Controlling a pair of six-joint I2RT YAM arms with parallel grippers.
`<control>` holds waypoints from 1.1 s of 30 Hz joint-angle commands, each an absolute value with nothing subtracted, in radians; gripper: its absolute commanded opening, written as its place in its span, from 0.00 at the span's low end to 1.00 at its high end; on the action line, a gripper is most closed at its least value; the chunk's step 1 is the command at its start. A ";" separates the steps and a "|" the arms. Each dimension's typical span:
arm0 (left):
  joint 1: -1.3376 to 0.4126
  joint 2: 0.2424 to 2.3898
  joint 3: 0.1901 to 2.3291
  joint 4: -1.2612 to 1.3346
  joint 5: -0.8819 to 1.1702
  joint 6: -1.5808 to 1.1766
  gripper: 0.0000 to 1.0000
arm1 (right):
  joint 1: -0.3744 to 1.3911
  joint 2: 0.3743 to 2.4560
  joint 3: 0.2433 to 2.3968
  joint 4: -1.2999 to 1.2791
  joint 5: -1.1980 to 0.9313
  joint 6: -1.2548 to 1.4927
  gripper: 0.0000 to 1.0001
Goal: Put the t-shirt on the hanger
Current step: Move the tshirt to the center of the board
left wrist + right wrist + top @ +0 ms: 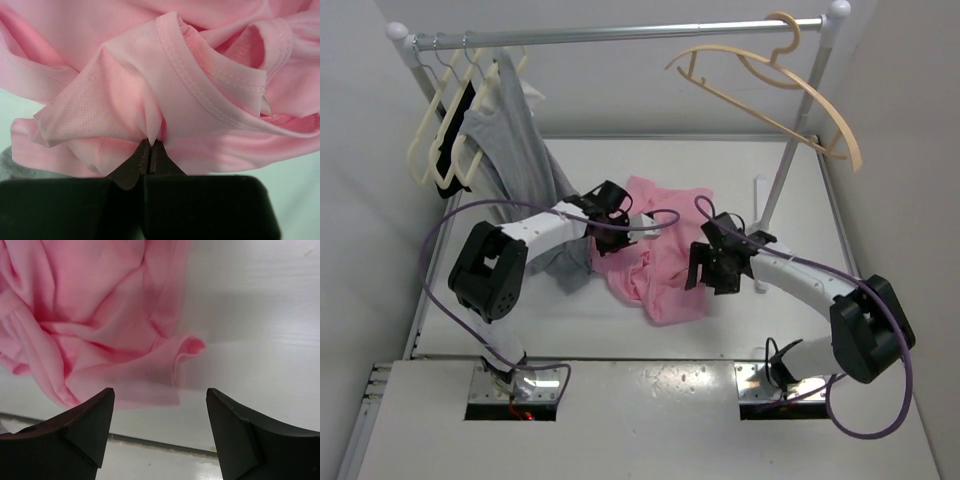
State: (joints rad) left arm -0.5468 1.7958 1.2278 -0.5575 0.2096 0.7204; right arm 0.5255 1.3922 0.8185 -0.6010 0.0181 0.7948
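Three views, each with detail the others lack.

Top external view: t-shirt (660,270) crumpled in a heap near the middle of the white table (800,190). Hanger (775,80) hooked at the right end of the rail (620,33), tilted, well apart from the t-shirt and carrying no garment. At the rail's left end, cream hangers (435,150) bunched with a gray garment (510,120) that drapes down to the table just beside the pink heap. Finger spacing of either gripper not readable from this height.

Left wrist view: left gripper (151,145) pressed together, pinching a peaked fold of pink fabric just beside a double-stitched hem band. Fabric gathered into a narrow ridge at the fingertips. Sliver of gray cloth at the lower left edge, touching the pink. Mesh weave of the fabric legible only here.

Right wrist view: right gripper (160,397) spread wide, gripping nothing, poised over the heap's right edge. Curled hem tip and a thin flat layer of pink between the two fingers; white table surface to the right. No visible contact between fingers and fabric.
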 commanded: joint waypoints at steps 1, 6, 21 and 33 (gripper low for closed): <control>-0.535 1.737 1.279 -0.618 0.258 0.647 0.00 | 0.554 1.400 0.750 -0.517 -0.121 0.864 0.74; -0.535 1.703 1.292 -0.692 0.267 0.656 0.00 | 0.531 1.497 0.730 -0.456 -0.133 0.864 0.13; -0.566 1.415 1.071 -1.252 0.206 1.353 0.00 | 0.381 1.887 1.259 -0.477 0.232 0.808 0.00; -0.730 1.330 1.034 -1.111 0.402 1.306 0.63 | 0.371 2.186 1.718 -0.560 0.354 0.693 0.00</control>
